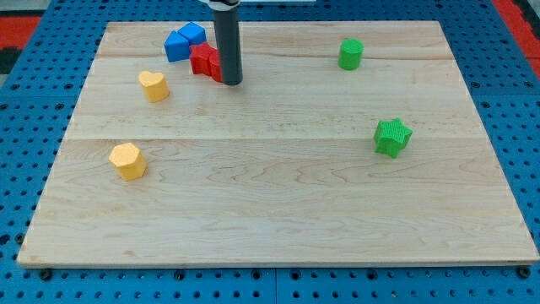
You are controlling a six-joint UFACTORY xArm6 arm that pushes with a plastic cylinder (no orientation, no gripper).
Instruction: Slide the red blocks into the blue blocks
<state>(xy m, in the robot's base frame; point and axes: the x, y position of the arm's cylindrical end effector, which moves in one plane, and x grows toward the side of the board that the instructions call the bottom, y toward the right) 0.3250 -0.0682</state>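
Two blue blocks sit together near the view's top left of the wooden board. Two red blocks lie just right of and below them, touching or nearly touching the blue ones. Part of the right-hand red block is hidden behind the rod, so its shape is unclear. My tip rests on the board right against that red block's right side.
A yellow heart-shaped block lies left of the red ones. A yellow hexagonal block sits at the left. A green cylinder stands at the top right and a green star block at the right.
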